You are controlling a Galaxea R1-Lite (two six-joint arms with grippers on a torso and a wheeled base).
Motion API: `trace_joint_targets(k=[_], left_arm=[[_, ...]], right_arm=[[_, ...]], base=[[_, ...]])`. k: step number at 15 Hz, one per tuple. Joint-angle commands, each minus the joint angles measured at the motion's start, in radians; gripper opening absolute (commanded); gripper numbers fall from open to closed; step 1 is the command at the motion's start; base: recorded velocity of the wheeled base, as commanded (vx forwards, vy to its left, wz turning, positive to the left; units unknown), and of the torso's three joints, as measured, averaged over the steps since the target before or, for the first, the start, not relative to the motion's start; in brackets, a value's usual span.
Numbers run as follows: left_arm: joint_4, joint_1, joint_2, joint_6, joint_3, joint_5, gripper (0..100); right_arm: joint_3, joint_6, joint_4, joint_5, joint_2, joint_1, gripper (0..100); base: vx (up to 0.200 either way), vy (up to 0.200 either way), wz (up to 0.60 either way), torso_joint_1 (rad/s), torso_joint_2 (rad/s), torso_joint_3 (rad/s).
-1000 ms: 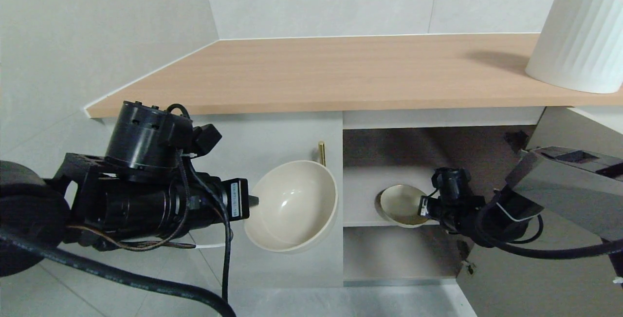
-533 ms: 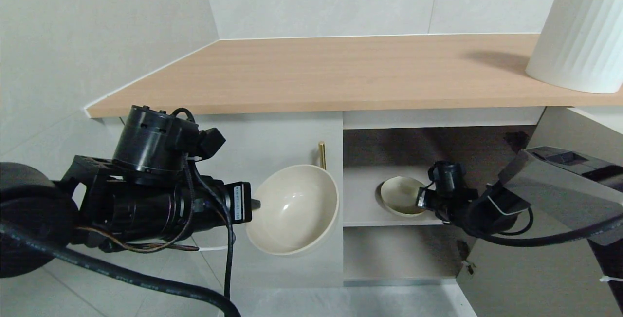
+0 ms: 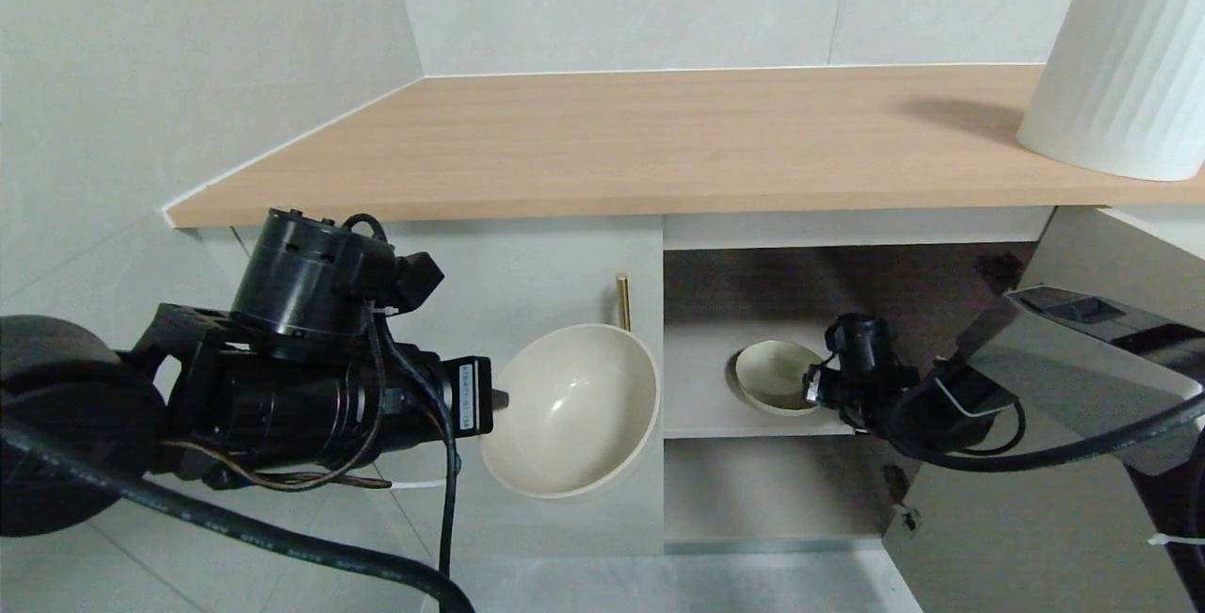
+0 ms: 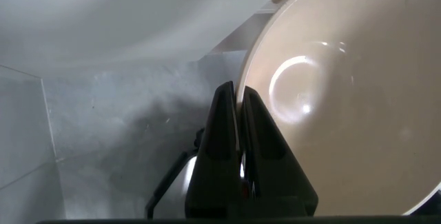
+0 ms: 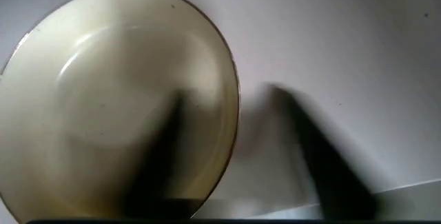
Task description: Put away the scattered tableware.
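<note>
- Spanning the head view, the bench [image 3: 659, 142] tops a cabinet [image 3: 527, 274]; a white ribbed vessel [image 3: 1120, 57] stands on it at 2 o'clock.
- At 4 o'clock the cabinet's compartment is open, with a shelf [image 3: 698, 378] across it. The closed door at 9 o'clock of that opening carries a brass handle [image 3: 622, 298].
- Tipped on edge, the big bowl [image 3: 574, 411] hangs in front of the closed door, just below the handle. The left end effector [image 3: 499, 396] is clenched on its rim, one finger inside and one outside.
- The small bowl [image 3: 774, 376] sits on the shelf near the front edge, at 3 o'clock from the big bowl.
- At that bowl's 3 o'clock side, the right end effector [image 3: 819, 385] is released. Its fingers straddle the rim with a gap on each side, though they are blurred in the wrist view.
- Risks, as I judge them:
  - A finger catching the rim as the right arm draws out could drag the small bowl off the shelf.
  - The big bowl is held by a thin rim pinch and could swing, slip, or knock the handle or the door's edge on its way in.
  - The two bowls could also clash on the shelf.
</note>
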Motion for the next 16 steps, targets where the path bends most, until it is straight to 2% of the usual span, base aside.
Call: trace_joint_targets(k=[1, 4, 7, 8, 12, 14, 16], left_arm=[[0.000, -0.015, 0.002, -0.001, 0.000, 0.000, 0], [-0.002, -0.047, 0.009, -0.001, 0.000, 0.003, 0], [-0.006, -0.081, 0.026, -0.002, 0.017, 0.005, 0], [-0.005, -0.096, 0.048, -0.001, 0.023, 0.017, 0], [-0.005, -0.172, 0.150, 0.002, 0.044, 0.112, 0], [-0.017, -0.196, 0.256, 0.002, 0.043, 0.211, 0], [-0.066, -0.216, 0.295, -0.001, 0.044, 0.260, 0]], right_arm=[[0.002, 0.001, 0.001, 0.000, -0.007, 0.000, 100], [0.077, -0.001, 0.018, 0.004, -0.107, 0.015, 100], [0.191, -0.004, 0.081, 0.029, -0.249, 0.071, 100], [0.238, -0.004, 0.107, 0.066, -0.323, 0.106, 100], [0.372, -0.055, 0.162, 0.184, -0.524, 0.187, 100], [0.375, -0.070, 0.309, 0.258, -0.640, 0.239, 100], [0.376, -0.073, 0.437, 0.333, -0.717, 0.293, 100]], base=[[0.000, 0.000, 0.00, 0.000, 0.00, 0.000], [0.000, 0.000, 0.00, 0.000, 0.00, 0.000], [0.000, 0.000, 0.00, 0.000, 0.00, 0.000], [0.000, 0.000, 0.00, 0.000, 0.00, 0.000], [0.000, 0.000, 0.00, 0.000, 0.00, 0.000], [0.000, 0.000, 0.00, 0.000, 0.00, 0.000], [0.000, 0.000, 0.00, 0.000, 0.00, 0.000]])
